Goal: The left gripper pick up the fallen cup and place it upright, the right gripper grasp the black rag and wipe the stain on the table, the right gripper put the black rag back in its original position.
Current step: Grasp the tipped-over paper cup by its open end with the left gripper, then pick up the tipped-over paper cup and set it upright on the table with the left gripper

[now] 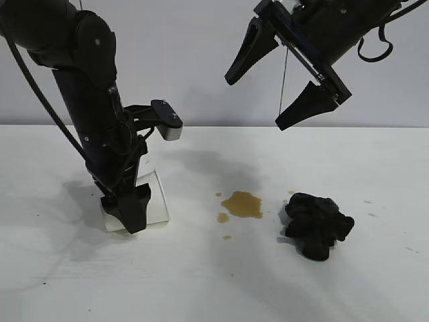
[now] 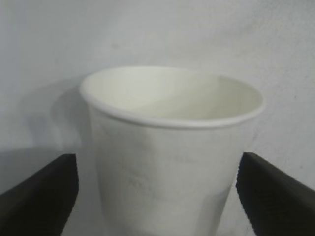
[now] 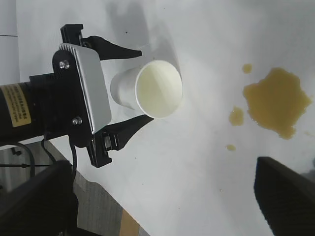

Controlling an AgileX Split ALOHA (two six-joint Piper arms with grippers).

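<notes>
Two black tapered fingers of the left tool (image 1: 129, 211) straddle the cup (image 1: 153, 198), one on each side of its body, pointing almost straight down at the table (image 1: 214, 282). The cup lies on its side at the table's left part, its long axis running roughly level, with the rolled rim toward the stain (image 1: 242, 204) and the narrower base hidden behind the fingers in the exterior view. From the right wrist view the cup (image 3: 147, 91) shows its open mouth, and the left tool (image 3: 115, 91) has a finger (image 3: 120, 50) along either flank of the wall. A slim gap seems to remain on at least one side, so I judge the jaws to be parted and not yet clamped – contact cannot be told for sure. The left wrist view shows the cup (image 2: 172, 147) centred between the two finger tips, so the grasp line crosses the cup's axis squarely.

The right tool (image 1: 285, 87) hangs high above the table's right part, jaws spread wide and empty, over the black rag (image 1: 316, 225).

Paper cup: thin, white, smooth, slightly tapered – likely to dent if squeezed hard. The rag is a crumpled, soft black heap lying just beside the stain, a glossy yellowish-brown puddle with small droplets near it. The table is flat, matte white.
</notes>
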